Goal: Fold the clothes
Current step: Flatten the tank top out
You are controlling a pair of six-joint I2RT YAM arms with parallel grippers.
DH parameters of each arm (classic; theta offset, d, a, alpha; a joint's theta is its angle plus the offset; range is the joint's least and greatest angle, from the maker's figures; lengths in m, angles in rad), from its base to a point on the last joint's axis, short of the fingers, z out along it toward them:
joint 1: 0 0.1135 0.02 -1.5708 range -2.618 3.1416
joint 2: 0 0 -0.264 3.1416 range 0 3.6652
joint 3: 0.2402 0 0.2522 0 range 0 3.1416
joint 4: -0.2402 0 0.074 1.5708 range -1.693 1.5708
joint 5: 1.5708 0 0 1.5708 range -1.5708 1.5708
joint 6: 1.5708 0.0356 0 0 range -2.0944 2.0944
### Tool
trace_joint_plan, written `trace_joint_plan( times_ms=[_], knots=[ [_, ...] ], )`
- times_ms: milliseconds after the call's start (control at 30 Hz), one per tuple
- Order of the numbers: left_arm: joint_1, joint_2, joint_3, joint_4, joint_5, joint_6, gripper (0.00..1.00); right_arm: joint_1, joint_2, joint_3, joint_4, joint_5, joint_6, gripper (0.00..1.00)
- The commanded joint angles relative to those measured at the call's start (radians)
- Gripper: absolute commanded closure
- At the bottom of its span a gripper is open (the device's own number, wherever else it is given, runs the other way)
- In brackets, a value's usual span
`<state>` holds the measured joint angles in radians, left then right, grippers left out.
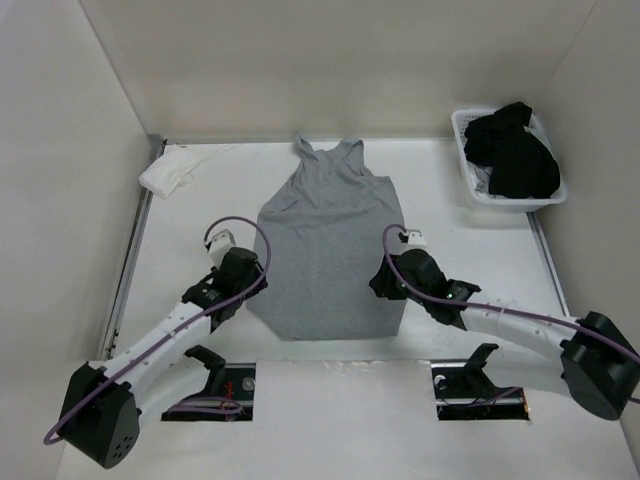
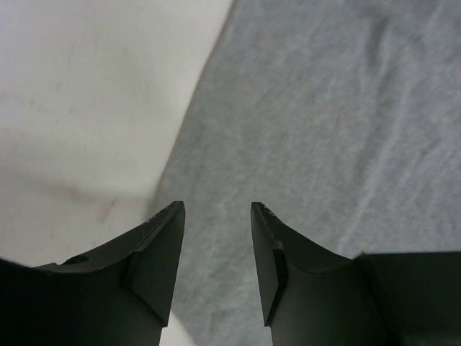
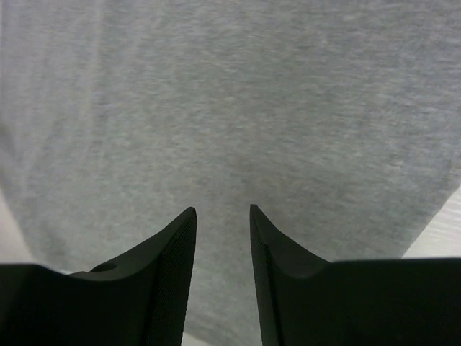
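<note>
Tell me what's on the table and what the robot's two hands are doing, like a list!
grey tank top: flat in the middle, straps at the far end
left gripper: open over the top's left edge, holding nothing
right gripper: open over the top's right side, holding nothing
white cloth: far left corner
basket: far right, black clothes inside

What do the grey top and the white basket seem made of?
Grey sleeveless tank top: probably soft matte knit, judging by heathered flecks and gentle wrinkles. White rectangular basket: seemingly rigid plastic, from its smooth, straight rim; too small to confirm.
</note>
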<state>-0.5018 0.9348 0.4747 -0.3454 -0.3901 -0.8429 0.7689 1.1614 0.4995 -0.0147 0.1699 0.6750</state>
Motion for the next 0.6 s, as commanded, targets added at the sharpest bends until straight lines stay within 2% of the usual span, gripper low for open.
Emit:
trace_joint_plan(
  times_ms=[0,133,300,400,433,467,500,567],
  knots=[
    [0.009,-0.070,-0.060,-0.135,0.057,-0.122,0.59,0.014,-0.097,-0.033,0.045,0.057,0.046,0.58],
    [-0.005,-0.058,-0.099,-0.145,0.112,-0.173,0.58,0.000,-0.183,-0.087,0.025,0.094,0.067,0.54],
    [-0.036,0.024,-0.084,-0.150,0.088,-0.194,0.61,-0.013,-0.206,-0.098,0.039,0.088,0.063,0.53],
    [-0.036,0.061,-0.084,-0.097,0.065,-0.190,0.77,-0.013,-0.192,-0.099,0.062,0.088,0.058,0.53],
    [-0.034,0.073,-0.071,-0.081,0.075,-0.182,0.90,-0.013,-0.186,-0.102,0.073,0.083,0.058,0.53],
    [-0.037,0.075,-0.058,-0.084,0.085,-0.180,0.96,-0.015,-0.180,-0.104,0.081,0.080,0.058,0.53],
    [-0.045,0.064,-0.036,-0.099,0.092,-0.179,1.00,-0.016,-0.174,-0.105,0.088,0.080,0.058,0.53],
    [-0.066,0.003,0.034,-0.203,0.121,-0.203,1.00,-0.020,-0.161,-0.107,0.096,0.088,0.057,0.53]
  ],
)
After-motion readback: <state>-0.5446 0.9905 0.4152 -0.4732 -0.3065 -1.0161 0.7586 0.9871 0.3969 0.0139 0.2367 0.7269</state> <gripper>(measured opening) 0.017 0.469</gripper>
